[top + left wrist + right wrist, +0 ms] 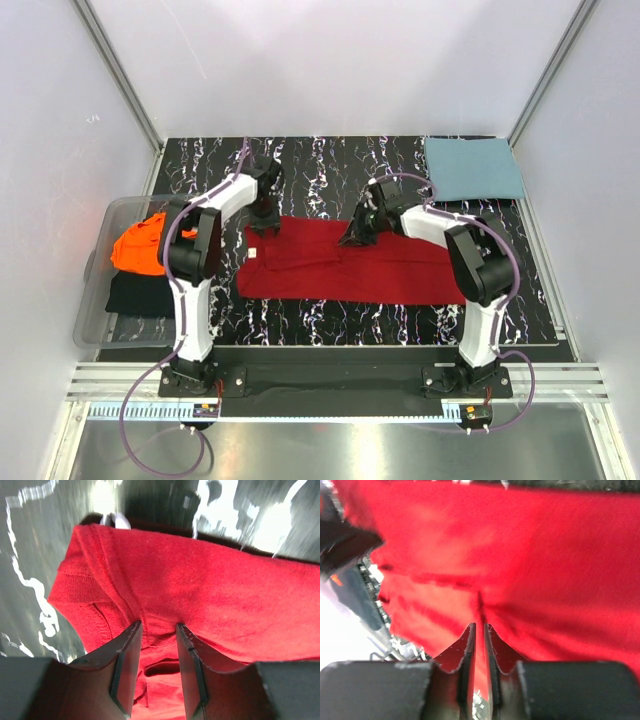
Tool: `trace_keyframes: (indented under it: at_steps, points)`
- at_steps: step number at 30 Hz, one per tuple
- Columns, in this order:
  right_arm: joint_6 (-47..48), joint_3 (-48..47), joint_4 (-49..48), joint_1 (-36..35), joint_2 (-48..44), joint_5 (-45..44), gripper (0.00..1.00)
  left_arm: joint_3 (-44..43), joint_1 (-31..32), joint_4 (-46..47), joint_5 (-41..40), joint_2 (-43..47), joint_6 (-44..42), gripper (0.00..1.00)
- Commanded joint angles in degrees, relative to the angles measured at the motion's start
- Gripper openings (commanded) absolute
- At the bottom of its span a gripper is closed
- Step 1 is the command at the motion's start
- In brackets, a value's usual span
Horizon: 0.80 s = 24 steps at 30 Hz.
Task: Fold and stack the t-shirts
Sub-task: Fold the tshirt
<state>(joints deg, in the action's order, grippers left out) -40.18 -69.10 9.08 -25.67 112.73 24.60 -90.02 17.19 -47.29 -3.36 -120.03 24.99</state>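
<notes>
From above, the red shirt [340, 275] lies as a long band across the middle of the marbled surface [320, 160]. The teal shirt [473, 167] sits folded at the far right corner. The orange shirt [138, 248] is in the clear bin [95, 335] on the left, on top of something black. Both arms reach forward with elbows raised and wrists tipped down. The left claw [265, 228] is at the band's far edge near its left end, and the right claw [355, 238] is at that edge near the middle.

My worry here is uneven holds. If one side lifts cloth and the other slips, the fold will skew or the band will drag across the surface and open up.

In the left wrist view, the claw's jaws stand about halfway apart, straddling a bunch of red cloth just beside the ribbed collar. One of its fingers [125, 670] shows a hollow next to it, so I cannot tell whether it has a grip. A lift from there could come up empty.

In the right wrist view, the jaws are nearly together on a thin pinch of red, with a crease running straight into the gap. That bite looks shallow, perhaps a single layer. A pull could peel the top layer off or let it slide free.
</notes>
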Motion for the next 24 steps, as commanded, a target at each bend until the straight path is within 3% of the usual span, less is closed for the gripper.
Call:
trace_keyframes:
  at_steps: [1, 6, 10, 13, 18, 24]
  points:
    - [1.2, -2.6, 1.6, 0.5, -7.8, -1.7, 0.19, -6.3, -0.8, 1.9, -2.3, -5.1, -1.1, 0.39]
    - [3.5, -2.1, 3.0, 1.1, -13.6, -4.6, 0.19, -14.2, -1.8, 1.8, -0.9, -12.3, -2.0, 0.40]
    - [6.7, -1.1, 7.5, 2.5, -17.1, -13.5, 0.19, -28.3, -3.3, 1.5, 1.9, -18.0, -3.7, 0.40]
    - [7.8, -0.9, 8.8, 4.0, -20.3, -15.3, 0.19, -37.1, -4.4, 0.7, 4.5, -20.2, -3.8, 0.40]
    - [9.2, -0.9, 10.3, 4.2, -25.0, -18.2, 0.20, -38.2, -4.5, 2.1, 5.3, -12.5, -2.7, 0.41]
    - [7.9, 1.6, 11.9, 4.4, -30.9, -22.2, 0.24, -30.1, -1.6, 2.6, 6.5, 0.1, -2.8, 0.41]
